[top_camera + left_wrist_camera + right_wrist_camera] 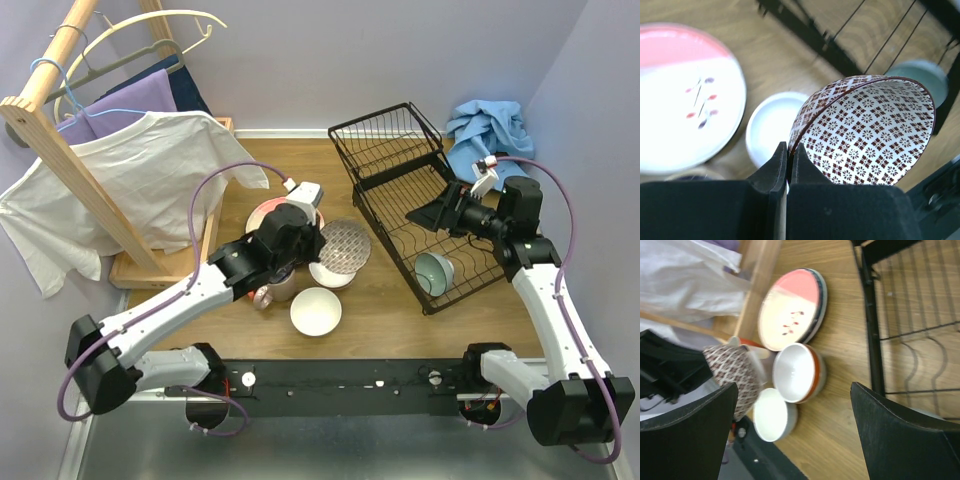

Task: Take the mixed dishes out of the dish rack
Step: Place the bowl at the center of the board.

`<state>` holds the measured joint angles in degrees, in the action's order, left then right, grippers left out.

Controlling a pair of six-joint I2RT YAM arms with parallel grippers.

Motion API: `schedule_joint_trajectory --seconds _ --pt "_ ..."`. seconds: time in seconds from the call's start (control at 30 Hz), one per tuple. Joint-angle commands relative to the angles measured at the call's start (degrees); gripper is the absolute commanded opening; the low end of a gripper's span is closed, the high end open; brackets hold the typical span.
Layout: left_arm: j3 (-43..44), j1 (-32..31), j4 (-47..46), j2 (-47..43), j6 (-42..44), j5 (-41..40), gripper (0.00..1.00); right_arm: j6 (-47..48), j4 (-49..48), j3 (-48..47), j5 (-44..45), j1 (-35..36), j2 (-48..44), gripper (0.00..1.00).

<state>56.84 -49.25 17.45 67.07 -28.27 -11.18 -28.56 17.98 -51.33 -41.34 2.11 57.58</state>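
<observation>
Midway between the table's side edges, left gripper (788, 156), clamped on patterned bowl (870, 130) by its rim, should set it level beside white bowl (765, 131); right gripper (430, 215) gapes.

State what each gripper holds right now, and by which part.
The left gripper pinches the patterned bowl by its rim, with one finger inside and one outside. The right gripper is open and holds nothing.

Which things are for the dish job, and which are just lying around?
For the job: dish rack, pale-green bowl in it, patterned bowl in the left gripper, pink-and-cream plate, white bowl.
Just lying about: white shirt, blue cloth, wooden stand.
</observation>
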Motion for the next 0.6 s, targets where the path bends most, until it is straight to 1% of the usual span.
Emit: schedule_joint_trajectory --seconds 0.0,0.07,0.17,0.3,0.57 --pt "-1.90 -0.84 15.22 -5.80 0.94 -1.65 0.00 9.21 7.77 -2.98 8.46 0.26 1.30 1.00" --pt "-3.13 -1.11 19.09 -7.39 0.76 -0.52 0.00 10.09 8.30 -3.25 10.57 0.26 1.57 1.00" --pt "-5.15 -1.54 21.82 -8.53 0.15 0.89 0.00 12.12 8.74 -3.86 12.94 0.26 2.18 1.00" --pt "-7.18 -1.90 22.71 -8.53 -0.99 3.52 0.00 13.61 8.83 -4.13 14.27 0.26 2.89 1.00" --pt "-8.58 -2.95 22.45 -5.20 -1.44 6.87 0.00 14.49 9.09 -3.60 16.73 0.26 2.80 1.00"
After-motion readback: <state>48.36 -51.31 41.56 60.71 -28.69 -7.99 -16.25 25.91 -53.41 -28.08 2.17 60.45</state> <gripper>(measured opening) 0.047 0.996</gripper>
